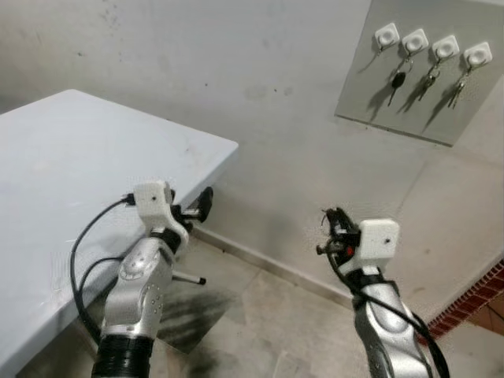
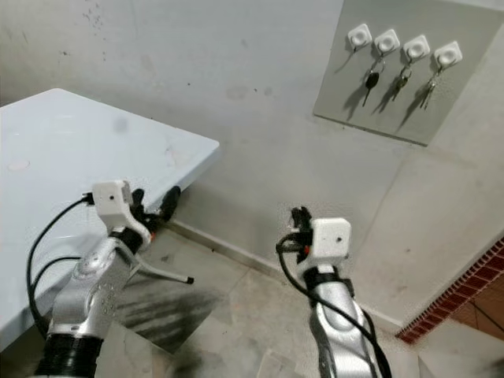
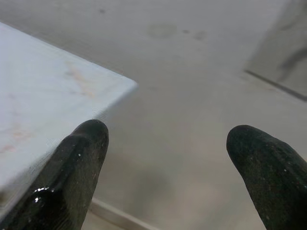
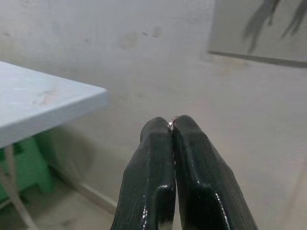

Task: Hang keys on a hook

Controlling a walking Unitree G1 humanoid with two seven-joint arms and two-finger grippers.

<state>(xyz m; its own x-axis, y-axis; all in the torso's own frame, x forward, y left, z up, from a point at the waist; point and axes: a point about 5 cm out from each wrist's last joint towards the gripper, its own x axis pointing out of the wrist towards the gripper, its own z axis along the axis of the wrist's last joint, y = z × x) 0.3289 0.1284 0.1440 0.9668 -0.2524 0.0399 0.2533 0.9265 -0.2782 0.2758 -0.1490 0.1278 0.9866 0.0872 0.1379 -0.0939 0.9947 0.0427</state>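
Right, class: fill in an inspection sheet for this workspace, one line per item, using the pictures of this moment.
Surface: white table at the robot's left, top bare.
Job's things: grey board on the wall with four white hooks; the leftmost hook is free, three key sets hang on the others. A glint of metal ring sits pinched at the right claw's tips.
Clutter: nothing seen.
Grippers: left claw open, beside the table corner; right claw shut, raised below the board.
Cables: black cable loops by the left arm.
Surroundings: plastered wall, tiled floor, brick edge.
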